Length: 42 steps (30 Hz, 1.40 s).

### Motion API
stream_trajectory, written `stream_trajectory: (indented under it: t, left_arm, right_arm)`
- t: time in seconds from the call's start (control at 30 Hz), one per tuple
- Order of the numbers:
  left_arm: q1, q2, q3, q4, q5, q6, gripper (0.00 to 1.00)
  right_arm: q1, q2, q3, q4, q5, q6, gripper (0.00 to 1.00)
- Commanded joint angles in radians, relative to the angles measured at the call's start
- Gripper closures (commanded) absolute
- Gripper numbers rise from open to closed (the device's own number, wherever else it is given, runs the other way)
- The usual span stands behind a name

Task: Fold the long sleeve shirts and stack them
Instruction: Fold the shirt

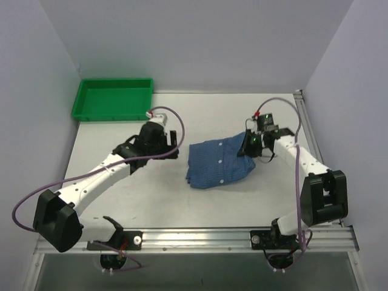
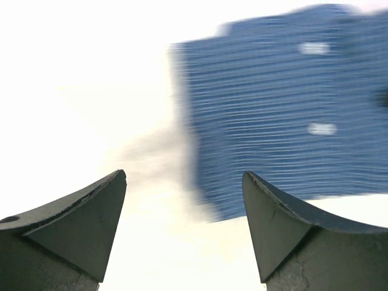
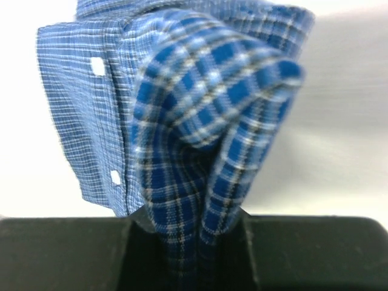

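Observation:
One long sleeve shirt (image 1: 218, 162), blue with a fine check and small white buttons, lies partly folded in the middle of the table. My right gripper (image 1: 247, 144) is at its right edge, shut on a raised fold of the cloth. In the right wrist view that fold of the shirt (image 3: 206, 109) rises out of the shut gripper (image 3: 191, 242). My left gripper (image 1: 176, 145) hovers just left of the shirt, open and empty. The left wrist view shows the blurred shirt (image 2: 285, 103) ahead of the gripper (image 2: 183, 176), which touches nothing.
A green plastic tray (image 1: 112, 99) stands at the back left corner. The white table (image 1: 151, 194) is walled in at the left, back and right. A metal rail (image 1: 306, 127) runs along the right edge.

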Motion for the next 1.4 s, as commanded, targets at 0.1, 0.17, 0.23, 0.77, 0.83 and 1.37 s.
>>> stream_trajectory:
  t: [0.1,0.17,0.23,0.77,0.83,1.37]
  left_arm:
    - [0.241,-0.185,-0.103,-0.065,0.134,0.099,0.14]
    - [0.296,-0.220,-0.130,-0.071,0.145,0.122,0.14]
    - [0.330,-0.235,-0.150,-0.076,0.139,0.138,0.14]
    - [0.425,-0.266,-0.187,-0.081,0.166,0.111,0.14]
    - [0.442,-0.269,-0.190,-0.078,0.166,0.108,0.14]
    - [0.520,-0.275,-0.201,-0.056,0.250,0.089,0.14]
  right_arm:
    - [-0.048,-0.035,0.492,-0.738,0.555,-0.385,1.00]
    - [-0.047,0.012,0.608,-0.890,0.754,-0.417,1.00]
    - [-0.045,0.050,0.778,-1.000,0.846,-0.442,1.00]
    - [0.413,0.792,0.915,-1.005,1.208,-0.373,1.00]
    - [0.490,0.859,0.940,-1.005,1.196,-0.339,1.00]
    - [0.759,0.919,1.082,-0.993,0.989,-0.267,0.56]
